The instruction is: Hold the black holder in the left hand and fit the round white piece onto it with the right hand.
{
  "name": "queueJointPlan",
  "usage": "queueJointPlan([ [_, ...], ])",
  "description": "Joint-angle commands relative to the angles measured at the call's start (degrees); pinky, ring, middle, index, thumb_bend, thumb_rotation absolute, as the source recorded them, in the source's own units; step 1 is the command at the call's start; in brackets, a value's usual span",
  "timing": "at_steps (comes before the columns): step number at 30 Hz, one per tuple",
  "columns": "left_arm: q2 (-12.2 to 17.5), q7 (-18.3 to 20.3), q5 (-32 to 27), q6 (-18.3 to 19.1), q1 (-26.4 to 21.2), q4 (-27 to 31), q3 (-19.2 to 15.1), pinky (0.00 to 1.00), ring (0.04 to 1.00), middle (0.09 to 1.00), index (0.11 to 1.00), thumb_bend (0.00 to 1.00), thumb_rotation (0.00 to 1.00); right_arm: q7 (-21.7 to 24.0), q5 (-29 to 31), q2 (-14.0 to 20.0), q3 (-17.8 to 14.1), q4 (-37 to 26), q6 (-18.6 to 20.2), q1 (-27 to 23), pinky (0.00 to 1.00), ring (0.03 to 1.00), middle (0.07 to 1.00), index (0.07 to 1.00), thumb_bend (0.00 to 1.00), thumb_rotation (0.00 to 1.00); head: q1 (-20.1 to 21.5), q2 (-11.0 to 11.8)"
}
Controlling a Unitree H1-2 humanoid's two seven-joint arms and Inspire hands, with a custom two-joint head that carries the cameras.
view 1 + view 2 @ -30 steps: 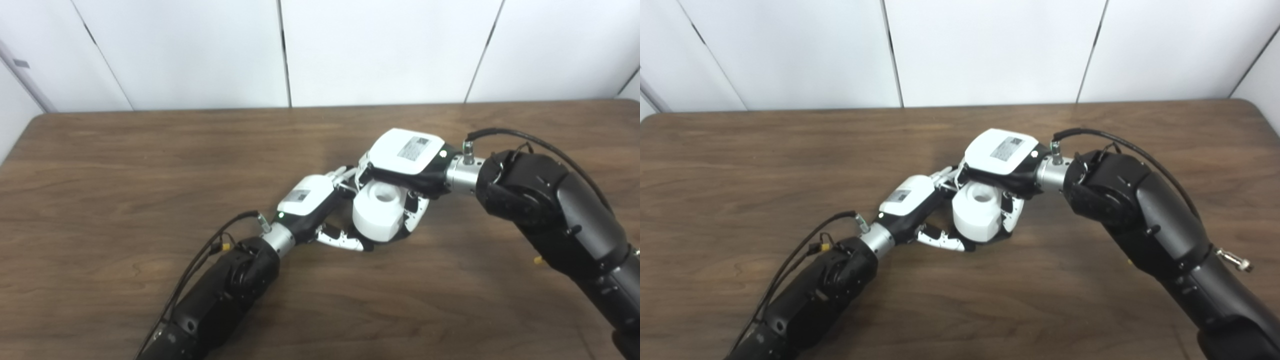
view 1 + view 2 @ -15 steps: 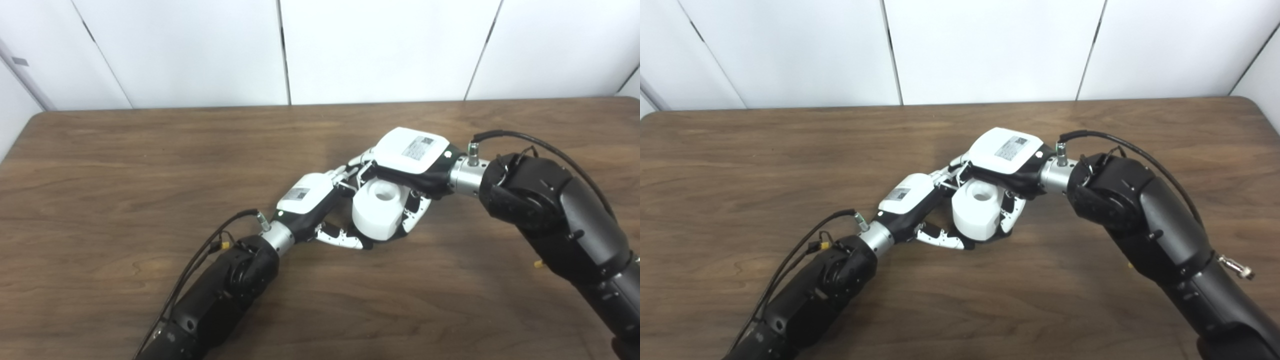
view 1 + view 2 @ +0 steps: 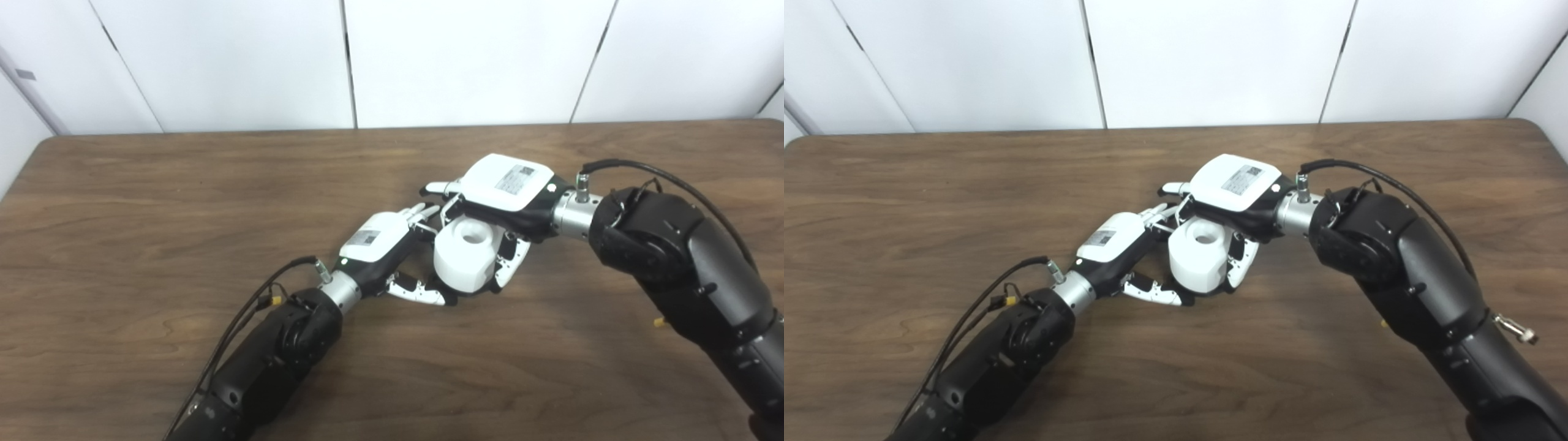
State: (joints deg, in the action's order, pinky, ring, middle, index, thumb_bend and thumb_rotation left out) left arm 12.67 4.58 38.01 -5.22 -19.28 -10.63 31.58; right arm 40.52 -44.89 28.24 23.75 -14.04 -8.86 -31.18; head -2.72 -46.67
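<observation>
The round white piece (image 3: 464, 254) stands upright at mid-table, its top hole facing up. Only a dark sliver of the black holder (image 3: 473, 293) shows beneath it; the rest is hidden. My left hand (image 3: 384, 244) wraps the base from the left, with its thumb (image 3: 421, 294) curled along the front. My right hand (image 3: 503, 191) hovers over the piece from the right. Its fingers (image 3: 438, 187) are stretched out leftward, clear of the piece, and its thumb (image 3: 509, 264) hangs beside the piece's right wall.
The brown wooden table (image 3: 153, 202) spreads wide to the left and in front. White wall panels (image 3: 245, 61) rise behind its far edge. Cables run along both forearms.
The right hand's fingers have straightened and lifted off the white piece, and the hand has drawn slightly to the right. The white piece and the left hand stay in place.
</observation>
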Motion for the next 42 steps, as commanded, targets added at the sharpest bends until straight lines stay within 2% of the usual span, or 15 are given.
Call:
queueJointPlan([
  [1,1.42,5.4,1.33,1.81,2.76,-2.74,2.14,0.95,0.99,0.958,0.485,0.52,0.07,-1.02,0.64,0.19,-1.58,-0.91,0.09,-2.19,0.74,0.831,0.933,1.0,1.0,0.26,0.01,-0.09],
  [14,1.44,5.49,1.22,1.81,2.66,-2.96,2.27,0.95,0.99,0.966,0.485,0.52,0.07,-0.13,2.67,1.22,-4.88,-0.05,0.71,-4.56,0.77,0.835,0.93,1.0,0.98,0.26,0.14,-0.19],
  [22,1.37,5.27,1.25,1.39,2.63,-3.33,2.34,0.93,0.987,0.964,0.484,0.52,0.07,0.26,3.58,2.18,-5.49,-0.4,0.98,-4.87,0.74,0.839,0.935,1.0,0.98,0.27,0.27,-0.01],
  [25,1.3,5.1,0.96,1.04,2.62,-3.64,2.25,0.94,0.992,0.966,0.484,0.52,0.07,2.11,3.25,3.0,-5.39,-0.85,1.79,-5.26,0.76,0.852,0.946,1.0,0.99,0.29,0.38,-0.01],
  [28,1.2,5.12,0.9,1.21,2.56,-3.83,2.18,0.95,0.992,0.967,0.484,0.52,0.07,10.95,2.59,4.81,-3.91,-1.58,5.85,-7.7,0.75,0.886,0.966,1.0,1.0,0.3,0.52,0.2],
  [31,1.17,4.96,0.92,1.14,2.39,-4.33,2.17,0.95,0.993,0.97,0.484,0.52,0.07,21.07,1.54,6.84,-2.38,-2.42,10.93,-10.42,0.69,0.9,0.972,1.0,1.0,0.23,0.67,0.38],
  [35,1.24,4.16,0.91,0.55,2.24,-4.92,2.08,0.95,0.985,0.964,0.484,0.52,0.07,29.59,1.44,9.28,-1.81,-3.52,16.84,-12.32,0.66,0.891,0.971,1.0,0.99,0.17,0.94,0.49],
  [37,1.32,4.42,0.76,0.62,2.19,-4.95,1.98,0.95,0.986,0.965,0.484,0.52,0.07,31.83,2.36,11.15,-1.11,-3.97,20.62,-13.11,0.66,0.894,0.97,1.0,0.98,0.15,1.17,0.62],
  [42,1.68,4.5,0.96,0.42,2.24,-4.79,1.95,0.95,0.987,0.966,0.485,0.52,0.07,32.22,6.96,18.78,4.43,-4.94,30.29,-16.59,0.62,0.863,0.953,0.998,0.98,0.11,1.65,0.77],
])
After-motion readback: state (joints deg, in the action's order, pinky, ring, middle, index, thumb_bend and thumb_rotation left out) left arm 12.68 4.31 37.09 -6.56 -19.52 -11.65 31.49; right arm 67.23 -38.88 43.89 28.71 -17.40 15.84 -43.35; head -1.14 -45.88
